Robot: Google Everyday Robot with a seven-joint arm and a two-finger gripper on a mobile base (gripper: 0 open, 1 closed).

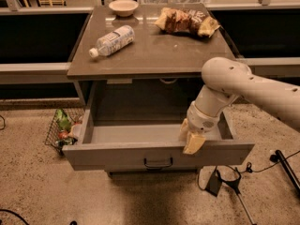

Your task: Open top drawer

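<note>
The top drawer (117, 156) is a wide grey panel with a small dark loop handle (158, 163) at its centre. It stands pulled well out from under the table top (154, 55), and its grey box inside (136, 134) shows nothing in it. My gripper (192, 138), cream-coloured at the end of the white arm (225, 86), hangs at the drawer's front rim, right of the handle and just above the front panel. The two smaller drawer fronts are out of view.
On the table top lie a plastic bottle (112, 40), a small bowl (123, 6) and snack bags (185, 20). A wire basket (61, 128) with items sits on the floor at left. Cables and a dark stand (220, 182) lie on the floor at right.
</note>
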